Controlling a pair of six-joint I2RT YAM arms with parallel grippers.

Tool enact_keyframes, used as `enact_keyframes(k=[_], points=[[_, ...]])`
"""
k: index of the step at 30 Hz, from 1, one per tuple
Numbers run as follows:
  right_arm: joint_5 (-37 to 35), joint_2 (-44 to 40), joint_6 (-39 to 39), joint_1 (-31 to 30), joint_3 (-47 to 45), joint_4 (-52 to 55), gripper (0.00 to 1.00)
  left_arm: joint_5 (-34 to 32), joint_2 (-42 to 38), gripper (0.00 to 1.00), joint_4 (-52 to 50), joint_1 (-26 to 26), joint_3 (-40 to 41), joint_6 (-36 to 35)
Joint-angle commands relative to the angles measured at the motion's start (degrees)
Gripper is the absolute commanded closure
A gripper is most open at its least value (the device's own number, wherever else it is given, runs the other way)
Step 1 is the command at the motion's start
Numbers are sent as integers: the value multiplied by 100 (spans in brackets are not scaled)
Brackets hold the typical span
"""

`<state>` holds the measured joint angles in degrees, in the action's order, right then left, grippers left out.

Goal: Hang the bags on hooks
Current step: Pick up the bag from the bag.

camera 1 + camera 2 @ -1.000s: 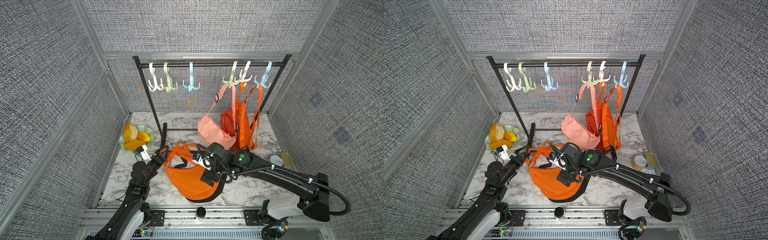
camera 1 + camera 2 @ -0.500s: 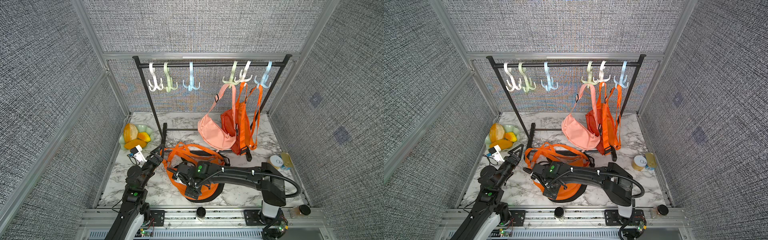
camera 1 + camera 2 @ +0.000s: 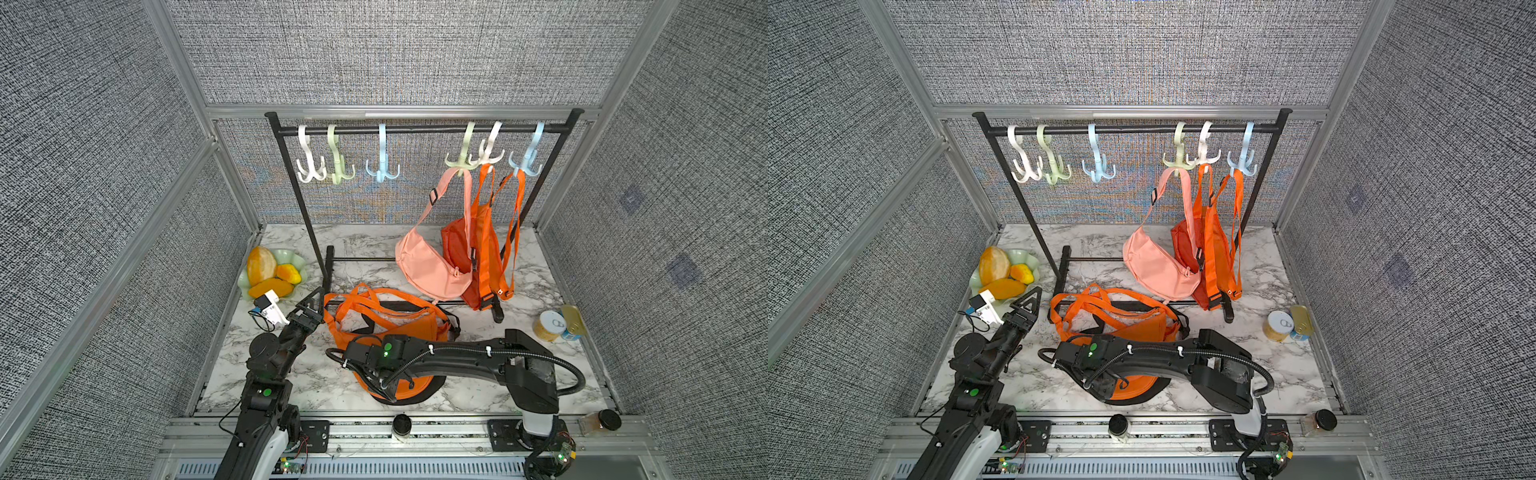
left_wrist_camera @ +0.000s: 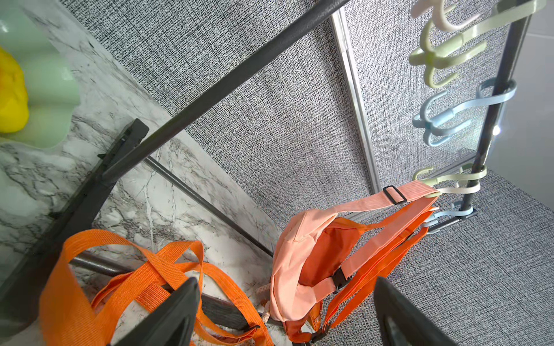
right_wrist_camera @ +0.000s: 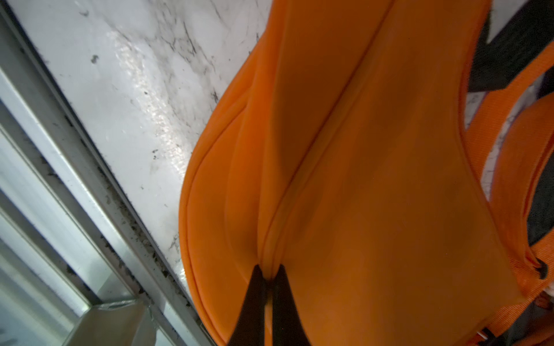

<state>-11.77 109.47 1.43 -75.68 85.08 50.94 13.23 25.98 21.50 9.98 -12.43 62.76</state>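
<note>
While reaching over the table (image 3: 365, 245) before the rack (image 3: 415, 129), pinches the orange bag (image 3: 401, 329) lying there by its seam with the right claw (image 5: 269, 269), fully closed. Holds left claw (image 4: 286, 283) wide, empty, beside the straps (image 4: 168, 260). Cannot read tin (image 3: 550, 326) labels.

No legible text, brand or number anywhere; label on round yellow-labelled tin can (image 3: 549, 326) on worktop (image 3: 332, 386) too small to read

Pale green scalloped plate (image 3: 300, 269) of yellow-orange fruit (image 3: 270, 286) at marble tabletop's (image 3: 519, 282) left edge; tins (image 3: 549, 326) at right
</note>
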Motion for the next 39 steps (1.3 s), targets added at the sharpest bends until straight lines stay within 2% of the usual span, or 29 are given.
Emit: enact_keyframes(k=[1,8,13,18,27,31,35,39], points=[[-190,-239,111,-9,-38,-81,100,43,-43,9,61,-13,-76,-128],[-579,-1183,232,216,-349,-484,100,294,-95,9,-85,-11,-449,-520],[-436,-2192,463,847,-650,-998,100,853,-104,8,396,-5,-629,-738],[-7,-3170,712,1549,-974,-1650,100,1572,379,8,241,135,-1130,-910],[673,-4499,1270,2477,-1489,-2710,100,1106,1314,9,239,1718,-1457,-1806],[720,-4687,1518,2615,-1581,-2949,100,957,1906,9,196,2377,-1740,-2224],[676,-4733,1767,2629,-1745,-3251,100,449,2368,9,-126,3084,-2203,-2802],[628,-4744,2001,2632,-1968,-3613,100,-34,2792,9,-484,3523,-2581,-3182]])
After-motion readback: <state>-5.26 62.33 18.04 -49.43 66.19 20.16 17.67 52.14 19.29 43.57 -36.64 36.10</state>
